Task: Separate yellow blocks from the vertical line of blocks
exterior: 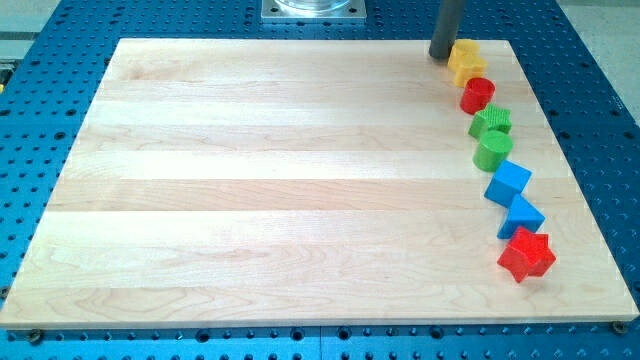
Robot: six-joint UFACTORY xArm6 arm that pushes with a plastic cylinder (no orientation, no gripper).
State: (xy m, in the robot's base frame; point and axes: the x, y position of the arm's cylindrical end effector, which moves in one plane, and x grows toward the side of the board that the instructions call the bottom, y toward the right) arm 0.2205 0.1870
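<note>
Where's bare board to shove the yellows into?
Everything on the view's left of the block line is free, from the wooden board's left edge to the line. Crowded: the right strip, from yellow blocks past red cylinder down to red star. My tip touches the yellows' left side.

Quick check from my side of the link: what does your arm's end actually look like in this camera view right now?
Only the rod shows: a straight, plain dark grey cylinder, entering from the view's top edge. No cables, markings or claw are visible on it. My tip is its blunt lower end, at the board's upper right, just left of the yellow blocks that head the line. The arm above is out of frame.
</note>
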